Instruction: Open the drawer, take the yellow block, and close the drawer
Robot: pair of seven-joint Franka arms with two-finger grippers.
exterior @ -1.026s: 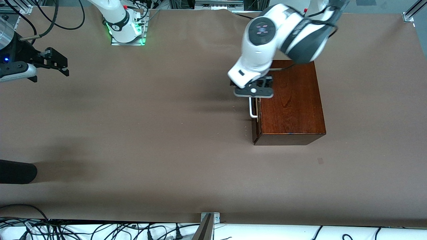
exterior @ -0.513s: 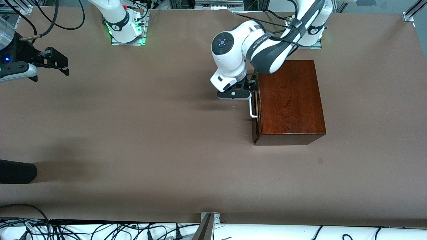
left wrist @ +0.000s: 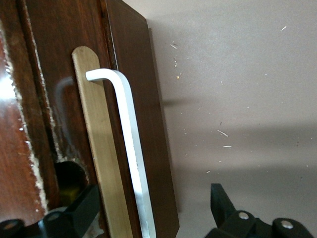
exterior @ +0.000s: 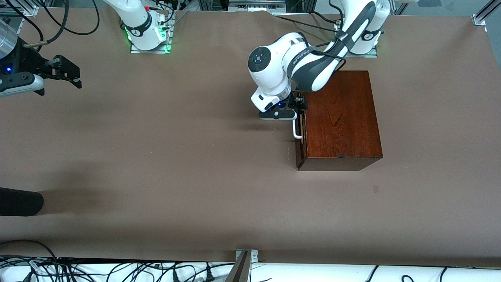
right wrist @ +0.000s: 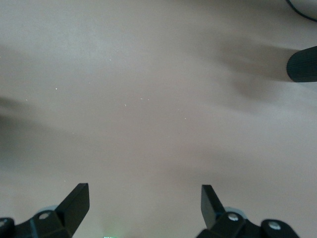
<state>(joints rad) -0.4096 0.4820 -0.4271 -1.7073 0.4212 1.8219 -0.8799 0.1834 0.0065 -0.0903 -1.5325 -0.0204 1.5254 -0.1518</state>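
Wooden box (exterior: 340,117) sits on the brown table (exterior: 176,156), toward the left arm's end. Its drawer (exterior: 299,135) is on the face turned toward the right arm's end, pushed in, flush with the box. The white bar handle (exterior: 296,130) runs along the drawer front; in the left wrist view the handle (left wrist: 130,144) stands off a pale strip on the dark front (left wrist: 141,124).

Left gripper (exterior: 296,111) is at the drawer front, at the handle end farther from the front camera than the box's middle. Fingers spread wide: one finger (left wrist: 79,210) on the box side of the handle, the other on the table side, bar between them, no clear contact with either.

Yellow block can't be seen in any view with the drawer shut; where it is cannot be told.

Right gripper (exterior: 72,78) waits well apart from the box, at the right arm's end of the table, hanging over bare table (right wrist: 158,99), fingers (right wrist: 74,203) spread apart, holding nothing
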